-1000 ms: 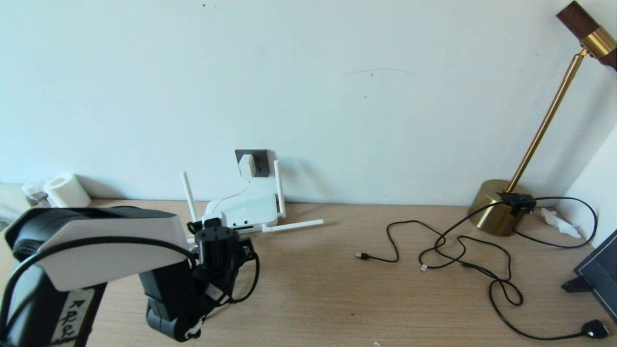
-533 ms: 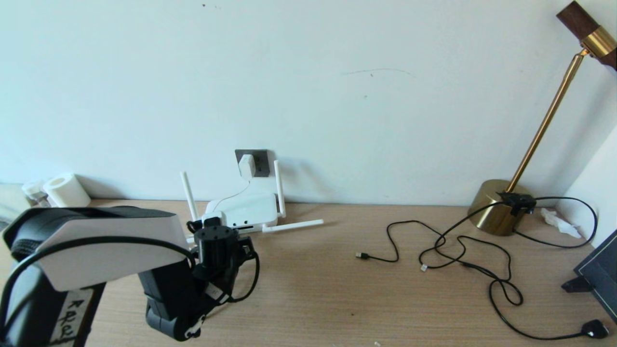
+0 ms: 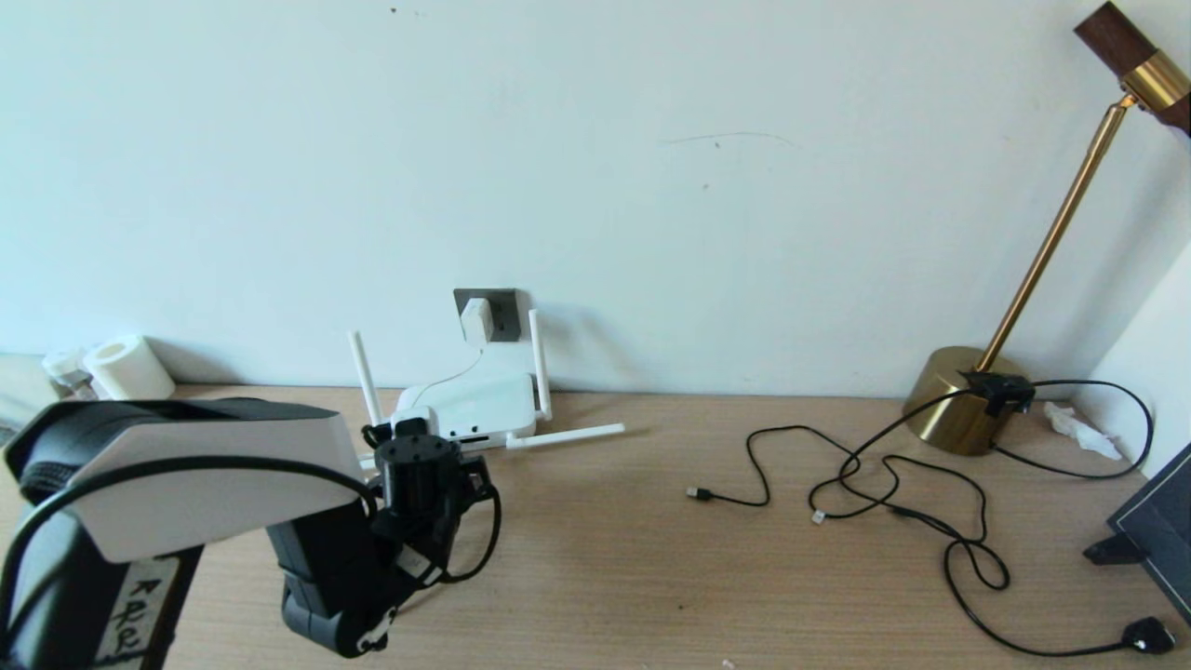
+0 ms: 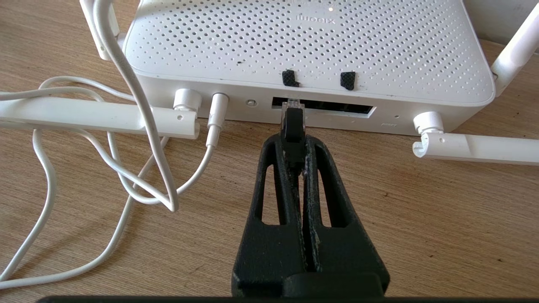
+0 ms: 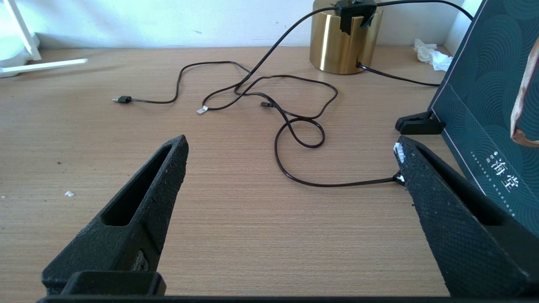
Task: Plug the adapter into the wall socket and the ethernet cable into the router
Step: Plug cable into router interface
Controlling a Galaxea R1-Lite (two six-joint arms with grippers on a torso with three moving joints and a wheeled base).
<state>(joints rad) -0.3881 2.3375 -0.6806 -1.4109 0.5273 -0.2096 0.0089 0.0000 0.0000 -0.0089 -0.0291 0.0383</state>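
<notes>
One adapter (image 3: 475,321) — in wall socket (image 3: 503,311)

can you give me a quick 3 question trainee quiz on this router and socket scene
1. True or false: the adapter already sits in the wall socket.
2. What is the left tool shut on? A) the ethernet cable B) a white cord C) an antenna
3. Fill in: the ethernet cable plug's tip is at the dark port slot on the ______.

Key: 1 true. 2 A; the plug's clear tip meets the slot, how deep it sits cannot be told. 3 router. The right tool is open over bare desk, idle.
</notes>
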